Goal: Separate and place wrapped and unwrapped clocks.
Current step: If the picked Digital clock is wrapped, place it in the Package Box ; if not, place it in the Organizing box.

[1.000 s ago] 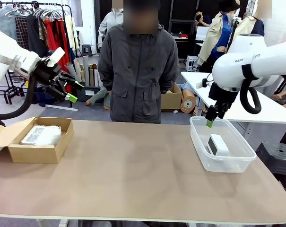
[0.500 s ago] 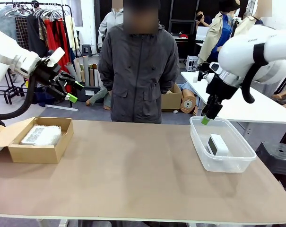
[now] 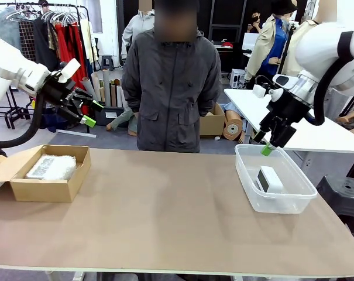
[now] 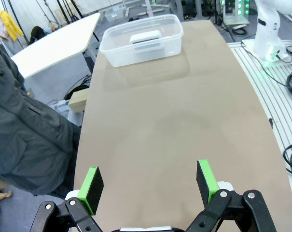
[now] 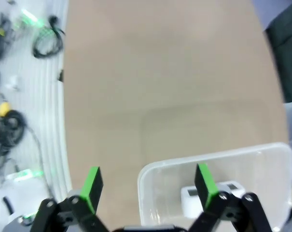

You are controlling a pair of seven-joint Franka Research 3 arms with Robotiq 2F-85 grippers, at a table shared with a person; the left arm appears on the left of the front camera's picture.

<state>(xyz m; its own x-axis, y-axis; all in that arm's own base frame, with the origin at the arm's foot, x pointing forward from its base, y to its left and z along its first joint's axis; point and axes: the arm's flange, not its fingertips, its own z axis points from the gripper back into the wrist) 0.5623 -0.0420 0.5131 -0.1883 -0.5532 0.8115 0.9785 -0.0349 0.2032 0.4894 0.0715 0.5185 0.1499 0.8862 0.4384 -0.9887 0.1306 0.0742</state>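
The sorting appears complete or nearly so, judged from how the items lie. Nearest the robot, the tan surface [image 3: 165, 211] carries no loose clock between the two containers. At the robot's left, the brown cardboard box [image 3: 45, 187] holds a wrapped clock [image 3: 51, 167] in crinkly clear plastic; whether it is one bundle or two cannot be told from the front view. At the robot's right, the clear plastic tub [image 3: 274, 202] holds the unwrapped clock [image 3: 269, 179], a bare white block with a dark face, lying inside the tub walls; the left wrist view shows the same tub at the far end of the surface. The right gripper [image 3: 267, 149] hangs well above the tub, jaws fully open and empty, its green pads [image 5: 204, 181] well apart. The left gripper [image 3: 88, 117] is raised clear above and behind the box, jaws also spread wide with nothing between them. A person [image 3: 174, 88] stands at the far side. No further transfer appears outstanding.
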